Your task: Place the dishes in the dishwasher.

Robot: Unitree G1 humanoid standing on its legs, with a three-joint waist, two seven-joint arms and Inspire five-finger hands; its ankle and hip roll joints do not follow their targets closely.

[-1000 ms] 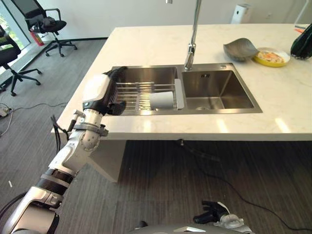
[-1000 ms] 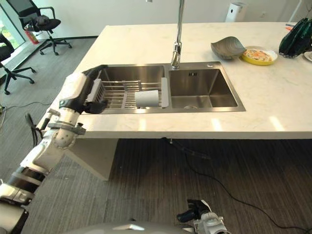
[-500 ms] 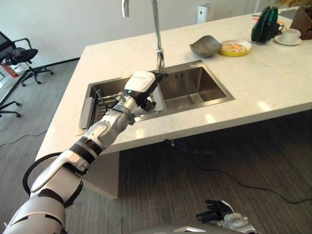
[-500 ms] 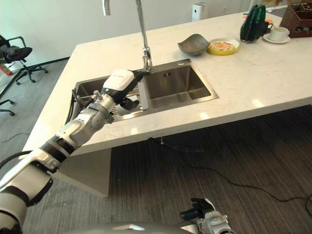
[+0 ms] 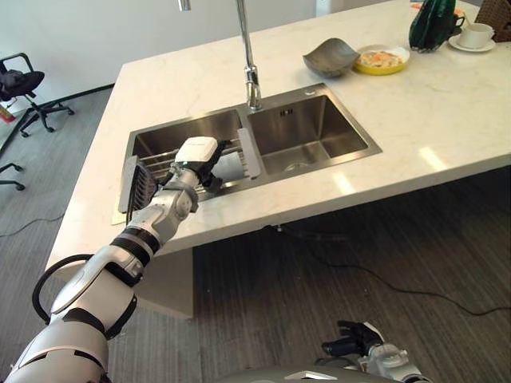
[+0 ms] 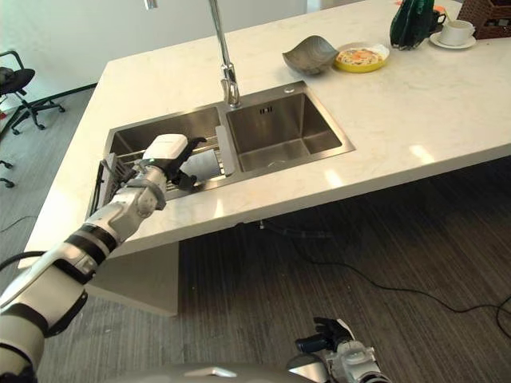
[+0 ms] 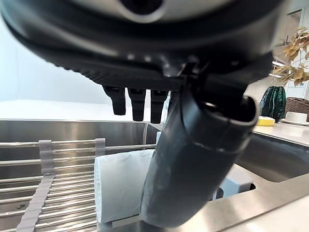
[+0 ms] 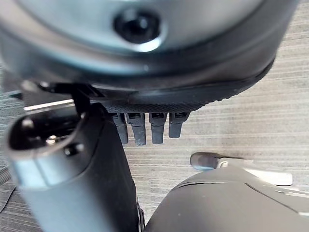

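Observation:
A white cup [image 5: 229, 167] lies on its side on the wire rack [image 5: 160, 166] across the sink's left basin; it also appears in the left wrist view as the white cup [image 7: 120, 186]. My left hand [image 5: 196, 155] hovers just left of it, its fingers [image 7: 136, 102] straight and its thumb [image 7: 190, 159] close over the cup, holding nothing. On the counter behind the sink are a grey bowl [image 5: 330, 57], a yellow plate [image 5: 382, 58] and a cup on a saucer [image 5: 477, 36]. My right hand [image 5: 354, 347] hangs low over the floor, fingers [image 8: 145, 128] relaxed.
A tall faucet [image 5: 247, 56] rises between the two basins of the steel sink [image 5: 319, 140]. A dark green vase [image 5: 431, 24] stands by the saucer. An office chair [image 5: 24, 88] stands on the floor at the far left. The counter's near edge runs under my left forearm.
The camera has shifted. My left hand went from the rack's left end toward the faucet side, then came back a little and now hovers beside the cup.

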